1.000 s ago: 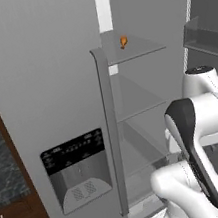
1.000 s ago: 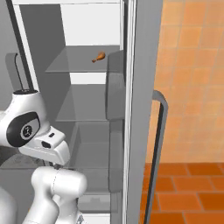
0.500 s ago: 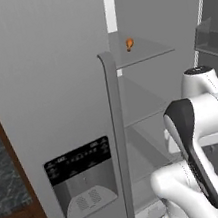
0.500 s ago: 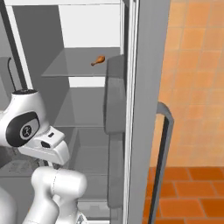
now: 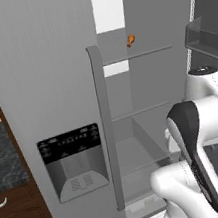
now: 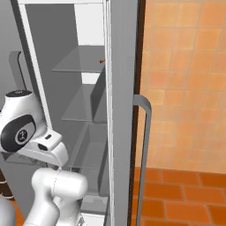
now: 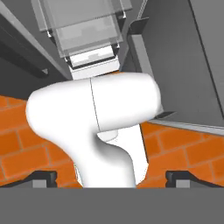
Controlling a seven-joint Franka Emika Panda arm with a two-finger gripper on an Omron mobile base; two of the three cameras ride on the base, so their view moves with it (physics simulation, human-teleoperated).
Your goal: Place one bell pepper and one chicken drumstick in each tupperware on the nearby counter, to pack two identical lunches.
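My fingers point(image 7: 112, 177) hang spread and empty over the brick floor point(image 7: 26, 148), ready for the chicken drumstick point(image 5: 131, 39) high on the fridge shelf point(image 5: 137, 55).

Fridge door point(image 5: 47, 66) matt grey metal; shelves point(image 5: 137, 55) translucent glass; desk point(image 5: 3, 160) marbled stone; floor point(image 6: 185, 190) orange brick; my arm glossy white plastic.

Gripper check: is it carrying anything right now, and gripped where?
Nothing is held. In the hand view the gripper is open, its fingertips wide apart with no food between them. A chicken drumstick lies on the upper fridge shelf.
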